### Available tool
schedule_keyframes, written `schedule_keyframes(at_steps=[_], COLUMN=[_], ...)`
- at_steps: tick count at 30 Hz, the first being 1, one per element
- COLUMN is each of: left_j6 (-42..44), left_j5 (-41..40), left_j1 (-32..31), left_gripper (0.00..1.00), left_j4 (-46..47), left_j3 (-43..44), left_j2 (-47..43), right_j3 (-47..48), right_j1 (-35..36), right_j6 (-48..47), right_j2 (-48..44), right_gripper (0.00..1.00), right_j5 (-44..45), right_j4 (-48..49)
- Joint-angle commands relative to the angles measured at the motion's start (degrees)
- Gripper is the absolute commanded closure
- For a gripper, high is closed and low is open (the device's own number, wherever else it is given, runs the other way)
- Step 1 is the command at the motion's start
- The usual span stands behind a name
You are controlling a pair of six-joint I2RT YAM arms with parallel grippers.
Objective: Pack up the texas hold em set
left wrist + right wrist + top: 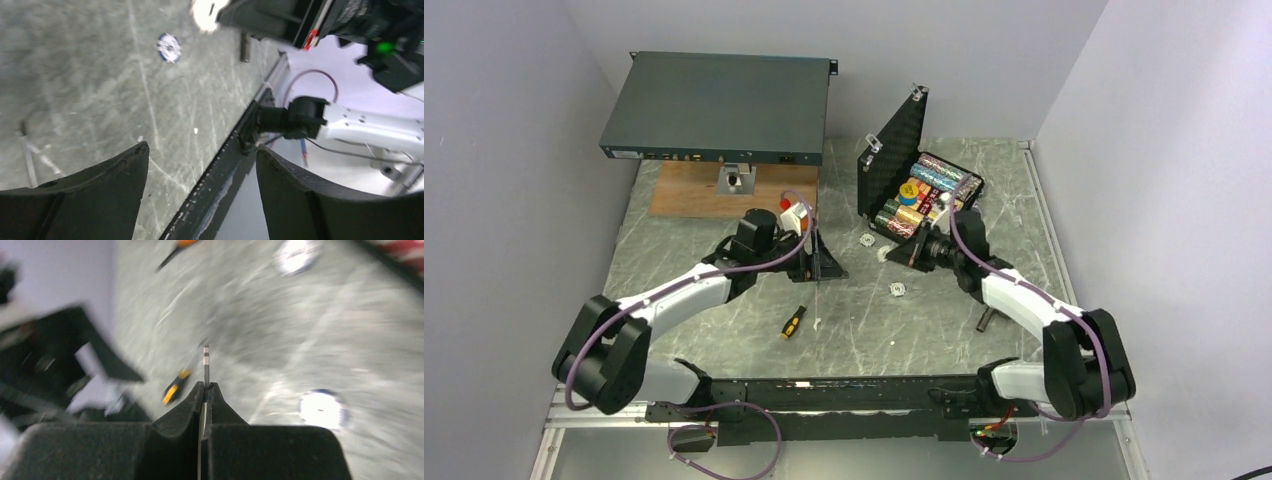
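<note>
From the overhead camera I see a grey marbled tabletop (864,335) with both arms reaching forward from the near edge. At the back right sits the small black textured hinged case (896,150), open, with its lid tilted up on the left. The multicoloured chip rows (932,185) lie packed inside its tray.

2 loose whitish chips (898,290) lie on the tabletop in front of the case, between the 2 arms and apart from one another.

The right claw (911,252) sits just in front of the case's near edge. In its wrist camera the right claw (206,387) is pinched tight. A thin disc with a white-and-dark striped rim (206,362) stands edge-on between the tips, and it looks like 1 of the chips. The view is blurred. 2 more pale chips show on the tabletop beyond.

The left claw (822,262) is over the middle of the tabletop. In its wrist camera the left claw (201,150) is spread wide, with nothing between its fingers (115,180). A blue-rimmed chip (169,47) lies on the tabletop beyond them.

An orange-and-black screwdriver (793,322) lies near the front centre. At the back left, a large dark-green flat rack unit (714,105) rests over a brown wooden board (686,190).
</note>
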Motion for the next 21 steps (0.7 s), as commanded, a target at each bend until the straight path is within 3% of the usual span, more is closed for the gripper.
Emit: schedule_keyframes(at_steps=[1,6,10,21], left_j6=[10.0,10.1,9.2,9.6], left_j5=[-11.2,-11.8,-11.7,-12.8], left_j1=[0.0,0.0,-0.1,-0.4], left_gripper=[0.19,0.19,0.20,0.20], left_j4=[-17.4,-18.2,-18.0,-19.2], left_j3=[3.5,2.8,2.1,0.1], left_j2=[-4.7,-6.4,-7.3,-9.9], right_j3=[10.1,21.4,27.3,41.4], right_j1=[-2.4,-8.7,-13.0,-17.3], right_j6=[-2.6,0.8,0.0,-6.5], right_j2=[-4.7,1.5,7.8,22.6], right_gripper=[1.00,1.00,1.00,1.00], right_j5=[38.2,51.8,57.0,56.3], right_j4=[-24.8,-37.3,-37.8,-33.2])
